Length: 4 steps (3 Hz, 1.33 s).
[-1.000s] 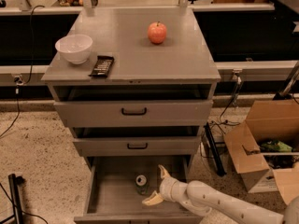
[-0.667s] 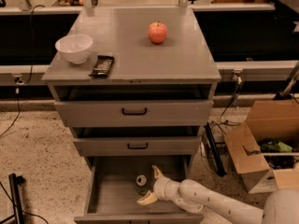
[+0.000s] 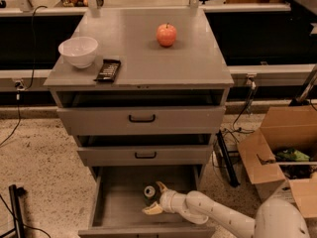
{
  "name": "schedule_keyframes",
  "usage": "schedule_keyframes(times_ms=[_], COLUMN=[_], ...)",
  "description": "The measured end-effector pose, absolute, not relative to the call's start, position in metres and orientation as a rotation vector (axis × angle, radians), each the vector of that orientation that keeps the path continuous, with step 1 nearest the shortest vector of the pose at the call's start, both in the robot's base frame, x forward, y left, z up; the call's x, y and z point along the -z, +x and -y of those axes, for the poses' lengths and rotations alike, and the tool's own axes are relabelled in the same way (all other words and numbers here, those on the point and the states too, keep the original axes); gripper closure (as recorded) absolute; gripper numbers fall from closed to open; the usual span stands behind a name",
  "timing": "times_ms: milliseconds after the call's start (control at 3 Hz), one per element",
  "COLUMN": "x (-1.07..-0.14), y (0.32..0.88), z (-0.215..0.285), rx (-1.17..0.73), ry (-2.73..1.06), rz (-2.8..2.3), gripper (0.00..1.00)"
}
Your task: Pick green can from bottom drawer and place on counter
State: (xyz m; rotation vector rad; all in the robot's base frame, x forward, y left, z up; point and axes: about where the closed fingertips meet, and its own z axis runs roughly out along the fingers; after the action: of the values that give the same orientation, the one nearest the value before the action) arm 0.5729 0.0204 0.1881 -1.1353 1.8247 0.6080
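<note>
Green can (image 3: 149, 192) stands upright on the bottom drawer (image 3: 114, 202) floor, right at the mouth of the jaws and closer to the far finger. Whether it touches, I can't tell. Gripper (image 3: 154, 199) is inside the drawer, jaws spread wide, holding nothing. Well above the jaws, the counter (image 3: 138, 53) carries an apple (image 3: 167, 34), a white bowl (image 3: 78, 51) and a flat black object (image 3: 108, 70).

Speckled stone floor (image 3: 34, 157) left and near | open cardboard box (image 3: 285, 130) right | pale rail (image 3: 277, 72) far | gripper (image 3: 152, 198) near, low centre
</note>
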Motion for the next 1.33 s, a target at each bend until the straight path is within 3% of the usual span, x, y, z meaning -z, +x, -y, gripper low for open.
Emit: schedule_keyframes(times_ms=[1000, 1333], x=[-0.185, -0.233], y=[0.586, 0.595], z=[-0.036, -0.02], rx=[-0.818, -0.791], ry=[-1.017, -1.02], rz=[-1.707, -1.552], gripper=[0.85, 1.0])
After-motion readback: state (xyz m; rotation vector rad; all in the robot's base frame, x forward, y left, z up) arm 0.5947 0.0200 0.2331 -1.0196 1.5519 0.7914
